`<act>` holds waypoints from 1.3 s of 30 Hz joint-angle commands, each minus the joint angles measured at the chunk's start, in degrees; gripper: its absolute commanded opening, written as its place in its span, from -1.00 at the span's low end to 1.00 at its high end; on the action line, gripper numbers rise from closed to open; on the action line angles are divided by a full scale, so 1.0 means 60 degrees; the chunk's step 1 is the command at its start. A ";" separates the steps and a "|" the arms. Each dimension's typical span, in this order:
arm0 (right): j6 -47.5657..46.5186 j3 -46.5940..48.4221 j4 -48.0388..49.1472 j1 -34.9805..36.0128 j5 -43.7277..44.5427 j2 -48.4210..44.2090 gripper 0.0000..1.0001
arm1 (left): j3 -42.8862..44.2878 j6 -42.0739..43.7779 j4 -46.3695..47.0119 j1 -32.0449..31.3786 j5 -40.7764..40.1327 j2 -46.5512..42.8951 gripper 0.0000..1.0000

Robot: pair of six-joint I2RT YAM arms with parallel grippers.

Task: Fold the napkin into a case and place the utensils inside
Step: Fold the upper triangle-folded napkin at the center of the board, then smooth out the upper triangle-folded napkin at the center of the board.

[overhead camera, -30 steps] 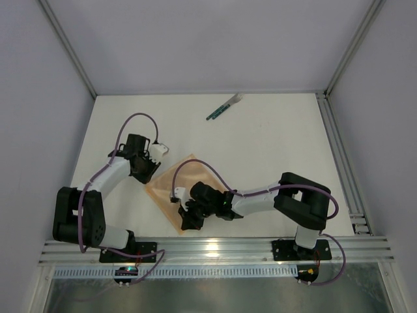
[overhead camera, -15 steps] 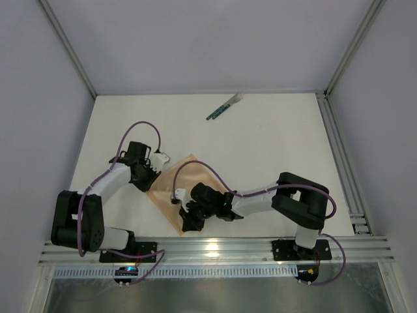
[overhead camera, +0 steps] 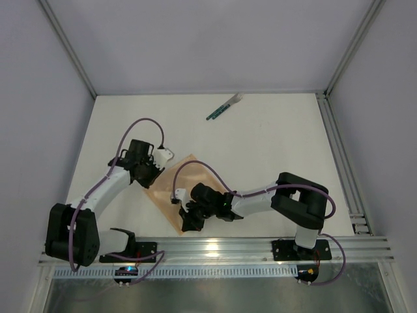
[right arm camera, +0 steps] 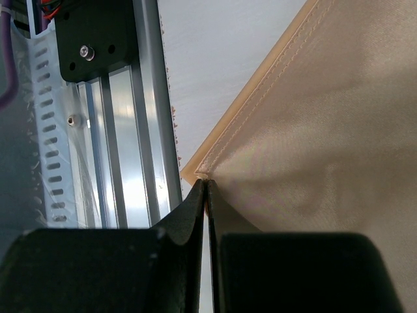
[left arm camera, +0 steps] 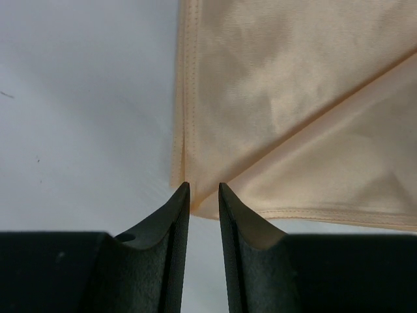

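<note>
From above, the slim dark-green-handled utensils (overhead camera: 225, 106) way at the back are too tiny to count. The thin peach-tan cloth napkin (overhead camera: 168, 188) is partly hidden under the left gripper (overhead camera: 151, 177) and right gripper (overhead camera: 185, 227), and it runs off the edges of both wrist views. Can't tell if the right gripper's closed tips actually pinch its corner.

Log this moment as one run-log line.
left fingers: open, at left corner of napkin | right fingers: shut on near corner | napkin: partly folded | utensils: far side, untouched
</note>
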 commanded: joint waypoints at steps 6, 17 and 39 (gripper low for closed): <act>0.0042 -0.0070 0.0391 0.0040 0.0375 -0.0006 -0.92 | -0.0632 -0.0014 0.0395 -0.0900 -0.0994 0.0274 -0.48; 0.0086 0.0018 0.0347 0.0069 0.0507 -0.0122 -0.78 | -0.0954 0.0117 0.1274 -0.0929 -0.1698 0.1081 -0.55; 0.2737 -0.2003 -0.2741 -0.3168 0.3990 -0.4677 0.04 | -0.1014 0.0191 0.1758 -0.0929 -0.1743 0.1037 -0.56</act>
